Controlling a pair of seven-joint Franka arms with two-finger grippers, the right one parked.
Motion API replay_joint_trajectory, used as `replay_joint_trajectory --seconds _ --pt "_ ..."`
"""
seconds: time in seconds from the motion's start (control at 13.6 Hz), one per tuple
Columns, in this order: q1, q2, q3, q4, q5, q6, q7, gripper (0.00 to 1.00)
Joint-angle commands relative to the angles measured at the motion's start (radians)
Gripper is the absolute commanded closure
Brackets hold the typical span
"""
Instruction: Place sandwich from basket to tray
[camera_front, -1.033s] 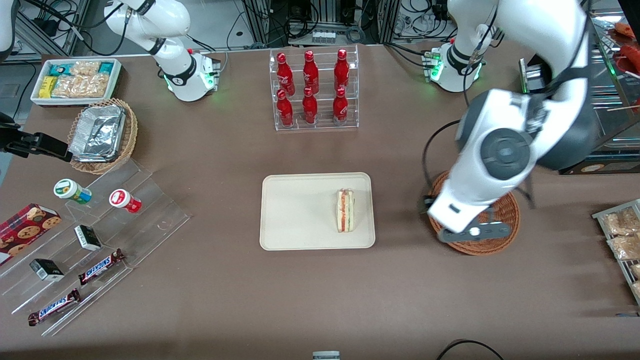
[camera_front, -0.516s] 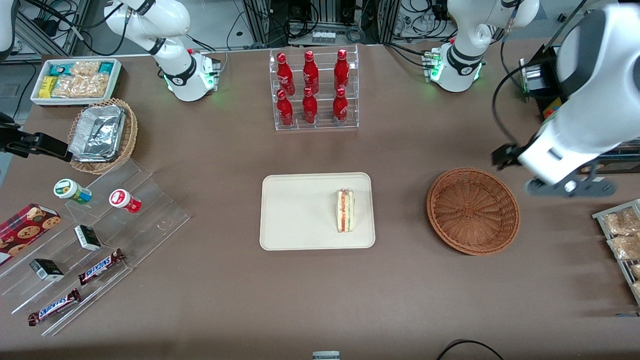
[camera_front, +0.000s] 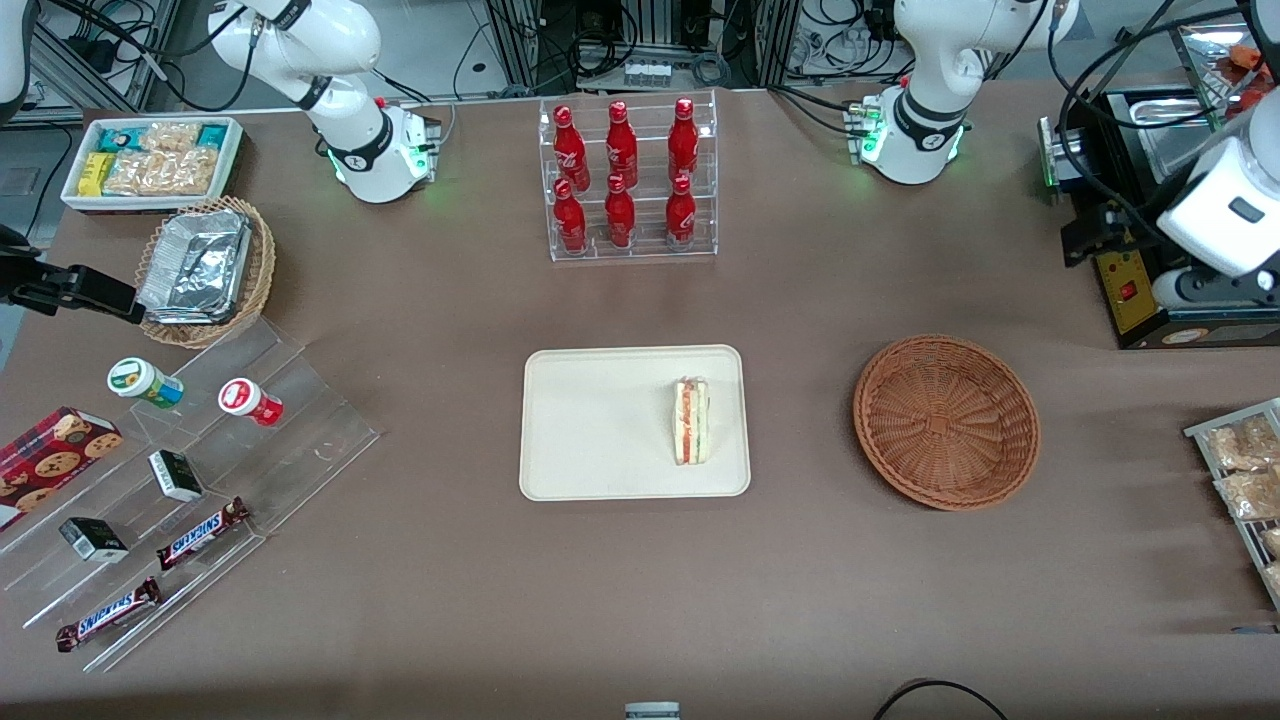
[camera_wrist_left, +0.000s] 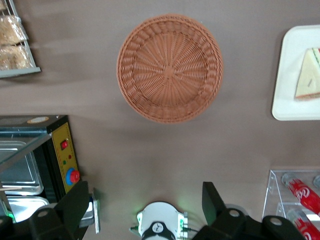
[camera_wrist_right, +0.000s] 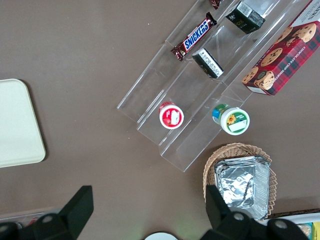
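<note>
Notably, SNICKERS bars (camera_front: 200, 534) legible; gripper (camera_wrist_left: 145, 205) fingers (camera_wrist_left: 75, 202) apart away from basket (camera_wrist_left: 170, 67).

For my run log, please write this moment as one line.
sandwich: on tray | basket: empty | gripper: jaws open, holding nothing, high above table

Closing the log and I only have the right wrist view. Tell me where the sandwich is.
Observer: The sandwich lies on the tray, along the edge nearest the basket.
Operator: Report the basket.
Observer: It holds nothing.
Operator: Give me the hand.
Observer: The hand is open and raised high, farther from the front camera than the basket.
</note>
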Motion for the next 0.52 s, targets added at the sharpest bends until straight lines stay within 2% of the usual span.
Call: replay_joint_trajectory --seconds 0.0,0.22,0.44 --pt "0.061 -0.034 -0.069 -0.046 -0.026 -0.008 -0.011 0.0" --pt "0.065 -0.063 -0.071 -0.07 -0.037 -0.008 -0.013 0.0" --pt "0.094 -0.129 -0.083 -0.165 -0.04 0.024 -0.01 0.0"
